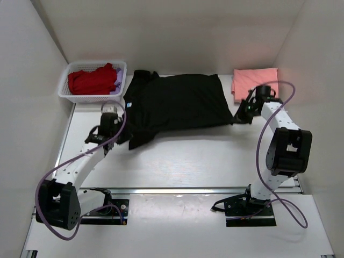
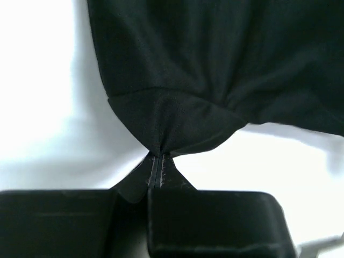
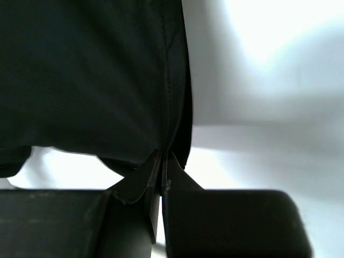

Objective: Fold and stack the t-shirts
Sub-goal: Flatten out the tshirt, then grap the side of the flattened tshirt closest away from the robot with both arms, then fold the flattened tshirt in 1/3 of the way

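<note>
Top external is showing the black t-shirt (image 1: pixel 177 102) spread near the table's (image 1: pixel 188 156) far edge, with the left gripper (image 2: pixel 156 169) and right gripper (image 3: pixel 162 164) each clamping a near corner. The shirt seems to be still being flattened, and the next move is calling for an even laying-down toward the near edge.

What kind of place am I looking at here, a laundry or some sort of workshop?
Probably a robot test booth, not a laundry: white walls enclose a table with a left arm and right arm bolted to it, both gripping a black t-shirt.
</note>
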{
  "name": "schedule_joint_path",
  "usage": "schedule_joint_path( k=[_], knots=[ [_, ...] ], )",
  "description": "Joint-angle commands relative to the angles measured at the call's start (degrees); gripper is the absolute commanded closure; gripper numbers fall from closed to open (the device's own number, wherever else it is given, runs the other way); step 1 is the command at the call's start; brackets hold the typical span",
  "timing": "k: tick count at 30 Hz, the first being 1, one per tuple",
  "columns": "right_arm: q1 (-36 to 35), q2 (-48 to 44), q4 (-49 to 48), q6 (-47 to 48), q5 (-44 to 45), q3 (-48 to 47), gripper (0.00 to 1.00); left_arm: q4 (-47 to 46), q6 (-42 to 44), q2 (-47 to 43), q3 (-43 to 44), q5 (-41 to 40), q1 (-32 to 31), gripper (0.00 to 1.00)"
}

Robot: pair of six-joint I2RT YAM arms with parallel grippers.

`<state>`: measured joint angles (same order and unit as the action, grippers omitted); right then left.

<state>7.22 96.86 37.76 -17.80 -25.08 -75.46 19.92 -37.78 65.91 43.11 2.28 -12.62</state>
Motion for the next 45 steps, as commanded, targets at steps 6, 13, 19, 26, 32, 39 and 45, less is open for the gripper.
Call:
schedule_joint_path(
  k=[6, 13, 19, 26, 32, 39, 45],
  knots=[
    [0.78, -11.51, 3.36, 1.1, 3.81, 18.15, 1.0, 4.06, -3.79, -10.71, -12.6, 6.42, 0.23, 1.0],
    [-0.19, -13.98, 10.05, 2.16, 5.13, 23.16, 1.0, 9.08, -5.72, -15.72, -14.2, 9.31, -0.21, 1.0],
    [0.51, -10.03, 11.02, 2.51, 4.6, 21.5, 1.0, 7.33, -6.34, -14.68, -14.12, 9.05, 2.33, 1.0],
    [1.74, -3.97, 10.58, 3.04, 4.52, 17.37, 0.99, 4.52, -1.16, 0.95, -4.1, 8.97, 3.3, 1.0],
    [2.44, 0.86, 11.2, 3.04, 4.95, 12.98, 1.0, 3.46, -0.01, 9.14, 2.05, 9.14, 4.36, 1.0],
    [1.74, 7.02, 12.25, 2.24, 4.69, 6.39, 1.0, 4.16, 0.78, 16.17, 7.86, 8.79, 4.36, 1.0],
    [1.12, 10.63, 13.74, 2.25, 5.57, 1.47, 1.0, 3.81, 0.95, 18.73, 9.71, 8.26, 5.24, 0.99]
  ],
)
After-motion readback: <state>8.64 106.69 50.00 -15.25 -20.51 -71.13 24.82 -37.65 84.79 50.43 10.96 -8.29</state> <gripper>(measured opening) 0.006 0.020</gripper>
